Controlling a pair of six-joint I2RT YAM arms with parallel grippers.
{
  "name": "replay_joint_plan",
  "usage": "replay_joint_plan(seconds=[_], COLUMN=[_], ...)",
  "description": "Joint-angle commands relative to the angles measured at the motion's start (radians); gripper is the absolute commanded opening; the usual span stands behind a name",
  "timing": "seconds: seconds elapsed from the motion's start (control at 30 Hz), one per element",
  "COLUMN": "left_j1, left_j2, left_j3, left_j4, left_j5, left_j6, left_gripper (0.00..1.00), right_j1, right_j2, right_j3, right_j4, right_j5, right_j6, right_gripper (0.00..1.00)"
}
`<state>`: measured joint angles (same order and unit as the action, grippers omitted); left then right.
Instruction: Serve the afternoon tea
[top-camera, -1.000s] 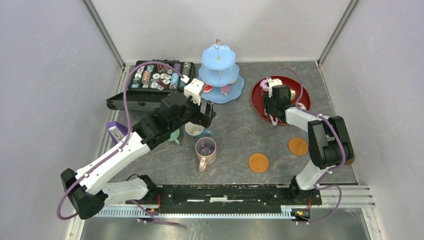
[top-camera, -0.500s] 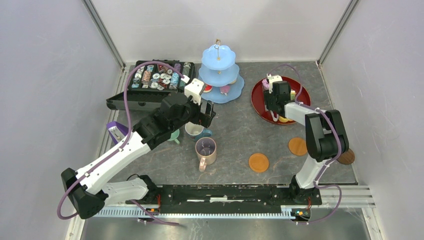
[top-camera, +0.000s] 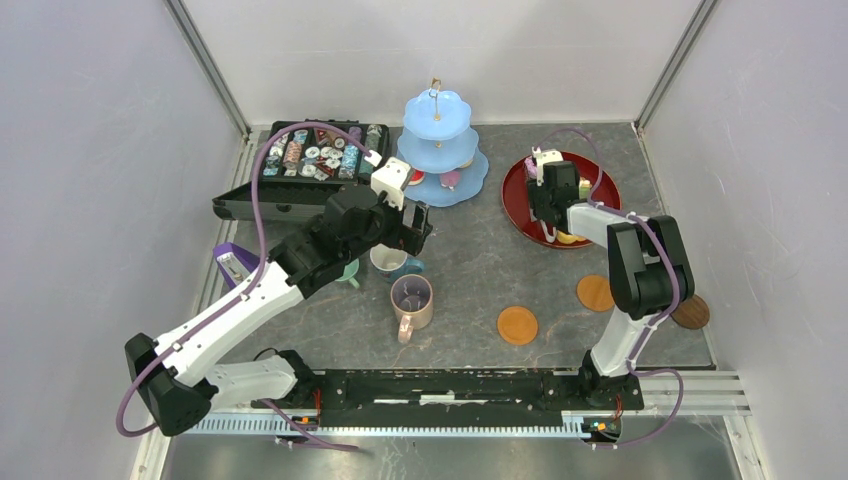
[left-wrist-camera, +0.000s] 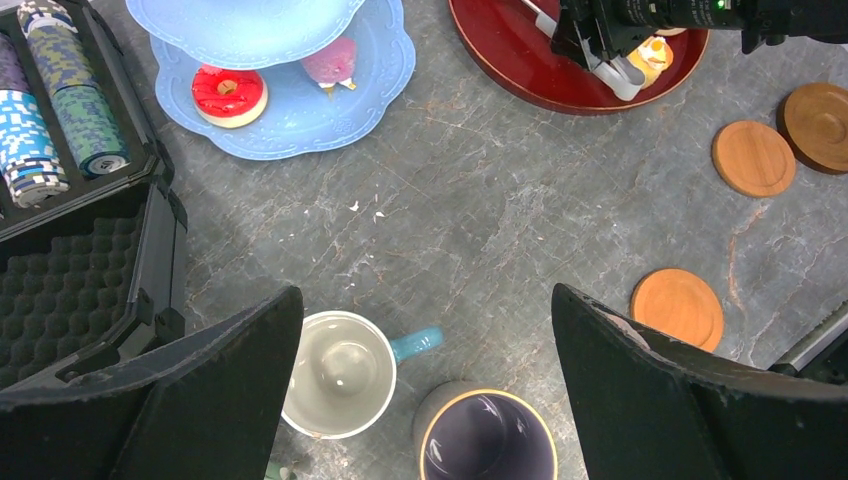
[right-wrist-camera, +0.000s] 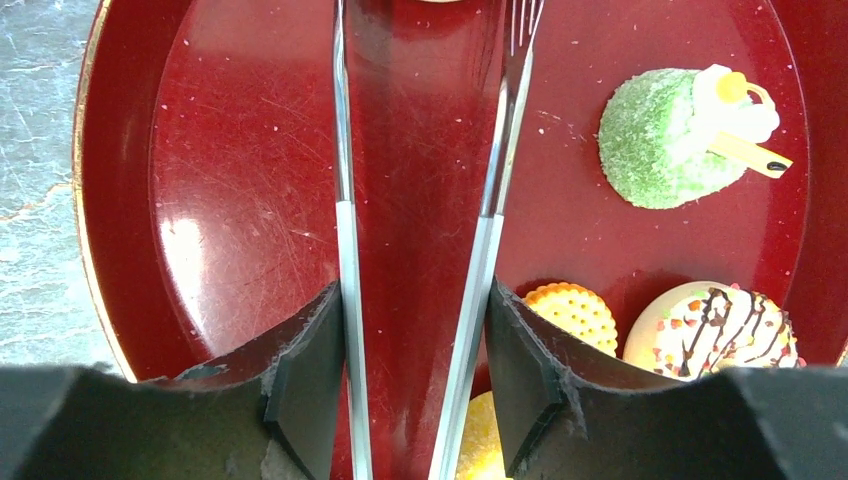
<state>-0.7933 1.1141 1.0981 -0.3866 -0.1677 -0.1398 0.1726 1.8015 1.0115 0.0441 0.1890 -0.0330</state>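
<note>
My right gripper (top-camera: 549, 222) (right-wrist-camera: 415, 300) hangs over the red plate (top-camera: 603, 190) (right-wrist-camera: 240, 180), shut on the metal tongs (right-wrist-camera: 342, 250), whose two arms lie against the finger pads and point away, tips apart. On the plate sit a green pastry (right-wrist-camera: 660, 140), a cracker (right-wrist-camera: 572, 315), a sprinkled doughnut (right-wrist-camera: 715, 330) and a yellow pastry (right-wrist-camera: 490, 440). My left gripper (top-camera: 415, 235) (left-wrist-camera: 425, 300) is open above the white-and-blue mug (left-wrist-camera: 340, 372) and the pink-purple mug (left-wrist-camera: 487, 440). The pale-blue stand (top-camera: 437, 150) (left-wrist-camera: 300, 110) carries a red doughnut (left-wrist-camera: 229, 92) and a pink pastry (left-wrist-camera: 330, 62).
Three brown coasters (top-camera: 517, 325) (top-camera: 596, 292) (top-camera: 690, 312) lie on the table's right half. A mint green mug (top-camera: 348, 270) is partly hidden under the left arm. The open black case of poker chips (top-camera: 310, 155) stands at the back left, next to the stand.
My right arm has swung its elbow, uncovering the rightmost coaster, and the gripper with the tongs has shifted slightly back over the plate. The left arm has not moved.
</note>
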Motion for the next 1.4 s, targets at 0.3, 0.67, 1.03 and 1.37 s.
replay_joint_plan(seconds=[0.3, 0.67, 1.03, 1.37], left_j1=[0.0, 0.002, 0.002, 0.002], left_j2=[-0.004, -0.027, -0.034, -0.03], left_j3=[0.006, 0.005, 0.002, 0.002], left_j4=[0.04, 0.038, 0.039, 0.037], left_j5=[-0.008, -0.003, -0.003, -0.009], left_j6=[0.036, 0.033, 0.029, 0.032], left_gripper=[1.0, 1.0, 1.0, 1.0], right_j1=[-0.001, 0.002, 0.121, 0.203], right_j2=[-0.212, -0.375, -0.276, -0.125], right_j3=[-0.108, -0.163, -0.026, 0.124], right_j4=[0.042, -0.006, -0.082, -0.143], right_j5=[-0.006, -0.161, -0.232, -0.13], right_j6=[-0.004, 0.013, 0.012, -0.017], right_gripper=[0.13, 0.09, 0.08, 0.07])
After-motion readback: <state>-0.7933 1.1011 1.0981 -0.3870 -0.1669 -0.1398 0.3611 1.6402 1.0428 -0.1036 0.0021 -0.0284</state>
